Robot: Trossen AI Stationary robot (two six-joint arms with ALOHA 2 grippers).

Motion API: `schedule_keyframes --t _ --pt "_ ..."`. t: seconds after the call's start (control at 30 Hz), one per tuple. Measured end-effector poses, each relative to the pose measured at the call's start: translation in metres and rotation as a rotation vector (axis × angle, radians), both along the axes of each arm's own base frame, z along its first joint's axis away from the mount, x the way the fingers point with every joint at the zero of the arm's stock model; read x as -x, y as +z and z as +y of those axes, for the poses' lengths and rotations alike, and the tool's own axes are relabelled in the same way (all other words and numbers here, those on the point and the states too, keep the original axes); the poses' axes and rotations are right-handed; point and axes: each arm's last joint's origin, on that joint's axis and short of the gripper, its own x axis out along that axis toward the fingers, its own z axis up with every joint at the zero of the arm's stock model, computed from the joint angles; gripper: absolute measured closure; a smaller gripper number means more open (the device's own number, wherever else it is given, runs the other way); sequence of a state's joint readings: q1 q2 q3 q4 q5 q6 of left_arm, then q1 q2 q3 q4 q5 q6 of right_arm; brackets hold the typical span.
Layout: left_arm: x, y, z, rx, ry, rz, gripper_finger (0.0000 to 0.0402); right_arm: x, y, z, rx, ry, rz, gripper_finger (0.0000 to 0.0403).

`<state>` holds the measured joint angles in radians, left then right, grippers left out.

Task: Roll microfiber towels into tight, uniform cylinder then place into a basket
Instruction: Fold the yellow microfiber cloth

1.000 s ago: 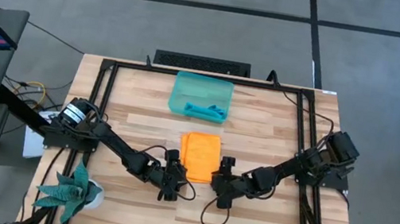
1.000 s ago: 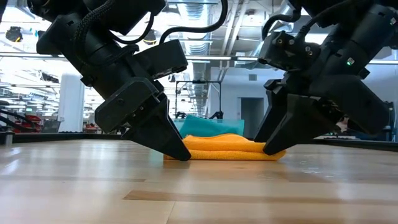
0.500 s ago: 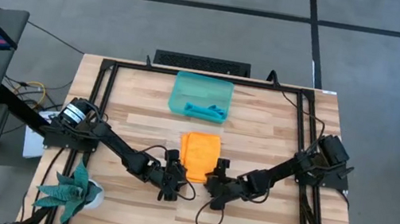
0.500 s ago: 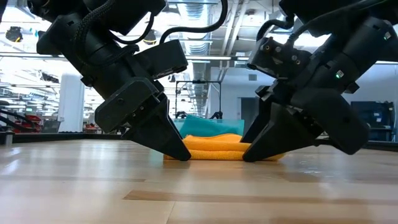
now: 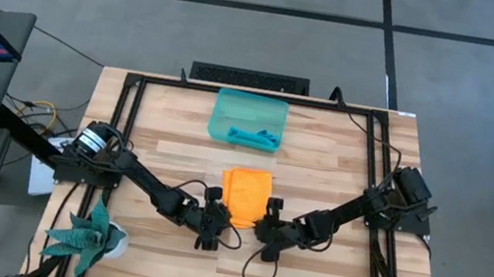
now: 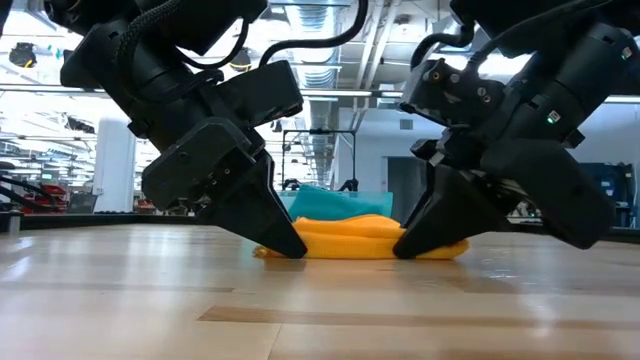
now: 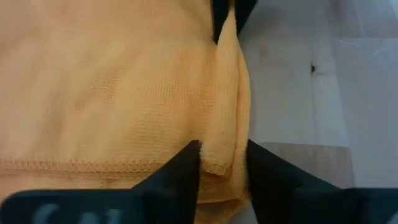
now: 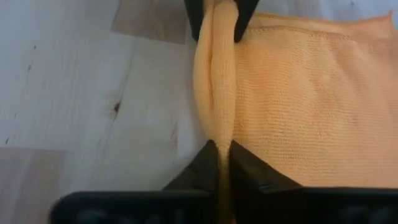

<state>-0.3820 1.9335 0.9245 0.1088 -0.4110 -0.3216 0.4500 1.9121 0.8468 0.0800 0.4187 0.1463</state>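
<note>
The orange-yellow towel (image 5: 246, 194) lies folded flat on the wooden table (image 5: 344, 154), near its middle and a little toward the front edge, and both grippers are on its near edge. The left gripper (image 5: 217, 221) sits at the towel's near left corner; in the left wrist view its two dark fingers (image 7: 180, 174) stand a narrow gap apart with a raised fold of the orange cloth between them — closed in on the hem, though whether they press it tight cannot be told. The right gripper (image 5: 264, 229) sits at the near right corner, and in the right wrist view its fingers (image 8: 205, 165) are pinched almost together on a thin ridge of the towel's edge, which runs on as a raised pleat across the cloth. In the low view the two grippers lean in from either side, tips down at the table surface, with the towel bunched low between them. Behind the towel, toward the far side of the table, stands the teal-green basket (image 5: 248, 119), well apart from the grippers — a teal-blue towel (image 5: 254, 139) already lies inside it along its near wall. A green spiky plant (image 5: 85, 232) in a white pot stands at the table's near left corner, beside the left arm.
</note>
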Motion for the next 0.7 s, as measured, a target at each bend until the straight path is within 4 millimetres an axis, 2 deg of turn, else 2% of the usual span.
schedule_keyframes --t 0.13,0.37,0.5,0.7 --pt "0.0 0.002 0.0 0.004 -0.005 -0.004 0.0334 -0.003 0.003 0.002 -0.017 0.016 0.014 0.0393" --pt "0.002 0.008 -0.002 0.044 -0.033 -0.001 0.0381 -0.014 0.017 0.011 -0.031 0.019 0.064 0.0368" --pt "0.002 0.012 -0.004 0.119 -0.043 0.0 0.0392 -0.018 0.026 0.018 -0.066 0.014 0.116 0.0381" --pt "0.001 0.014 -0.008 0.269 -0.059 0.039 0.0388 -0.025 0.041 0.03 -0.178 0.052 0.147 0.0394"
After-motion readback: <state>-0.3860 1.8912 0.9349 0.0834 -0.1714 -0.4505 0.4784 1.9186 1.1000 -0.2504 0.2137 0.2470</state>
